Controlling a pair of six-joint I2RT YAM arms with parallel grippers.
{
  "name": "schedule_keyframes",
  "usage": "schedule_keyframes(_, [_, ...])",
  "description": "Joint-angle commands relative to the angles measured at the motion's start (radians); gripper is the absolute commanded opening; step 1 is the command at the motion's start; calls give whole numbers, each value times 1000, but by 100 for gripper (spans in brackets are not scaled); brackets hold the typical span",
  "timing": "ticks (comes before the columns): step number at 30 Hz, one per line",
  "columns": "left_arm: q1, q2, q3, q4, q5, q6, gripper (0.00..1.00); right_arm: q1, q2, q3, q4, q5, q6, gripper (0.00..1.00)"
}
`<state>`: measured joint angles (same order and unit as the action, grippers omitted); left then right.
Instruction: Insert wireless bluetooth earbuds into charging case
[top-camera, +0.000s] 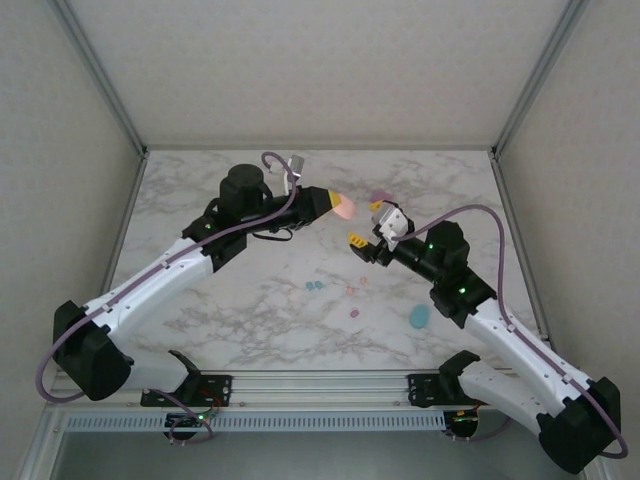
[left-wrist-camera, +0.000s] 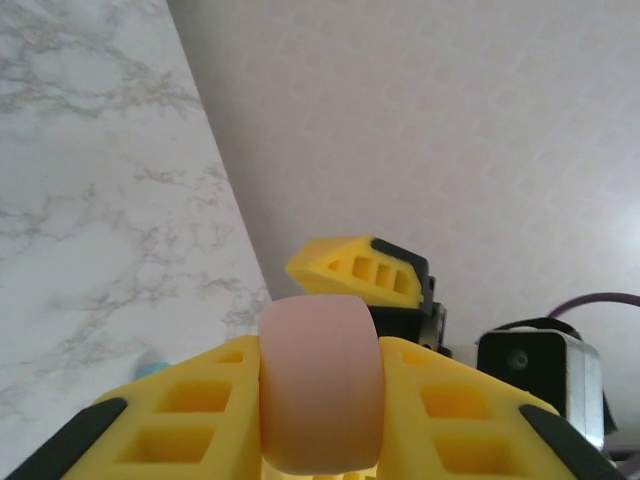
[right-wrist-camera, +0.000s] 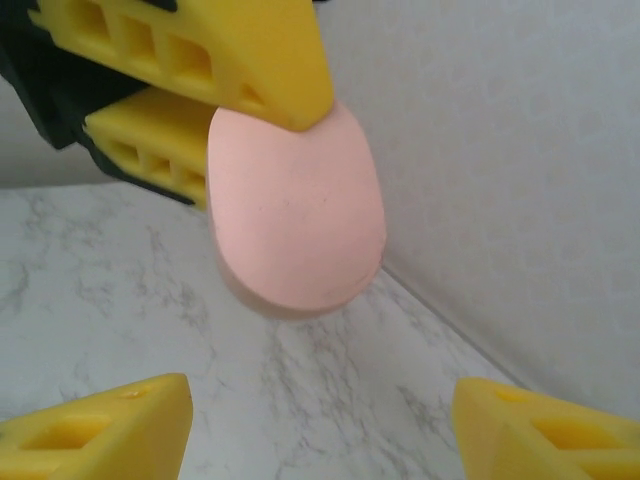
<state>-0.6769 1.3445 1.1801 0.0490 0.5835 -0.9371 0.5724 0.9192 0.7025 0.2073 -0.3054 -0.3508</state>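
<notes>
The light is bright, soft and even, and seems to come from above. The marble table (top-camera: 270, 300) looks pale, with only faint shadows under the arms (top-camera: 160, 275). From the top the pink case (top-camera: 343, 208) glows a little too bright. In the left wrist view it is close and fuzzy. In the right wrist view the yellow fingers (right-wrist-camera: 100, 430) at the bottom are blurry

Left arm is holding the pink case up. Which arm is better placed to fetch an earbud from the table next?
Right, probably. The left gripper is shut on the pink charging case, so it is busy. The right gripper has open, empty jaws not far from the earbuds on the table.
</notes>
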Motion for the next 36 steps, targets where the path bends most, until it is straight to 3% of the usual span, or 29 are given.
schedule_keyframes(1, [8, 8, -20, 107, 48, -94, 15, -23, 40, 58, 75, -153, 31, 70])
schedule_keyframes(17, [8, 13, -11, 81, 42, -86, 16, -27, 92, 119, 116, -217, 46, 50])
schedule_keyframes(24, [8, 10, -9, 94, 53, -86, 16, -26, 102, 126, 78, -199, 33, 52])
schedule_keyframes(31, [10, 3, -8, 81, 50, -73, 17, -28, 83, 126, 61, -185, 24, 46])
schedule_keyframes(33, [12, -2, -8, 81, 49, -68, 19, -28, 77, 125, 54, -180, 23, 43])
schedule_keyframes(36, [16, -18, 0, 60, 37, -21, 30, -34, 69, 133, 23, -197, 26, 37])
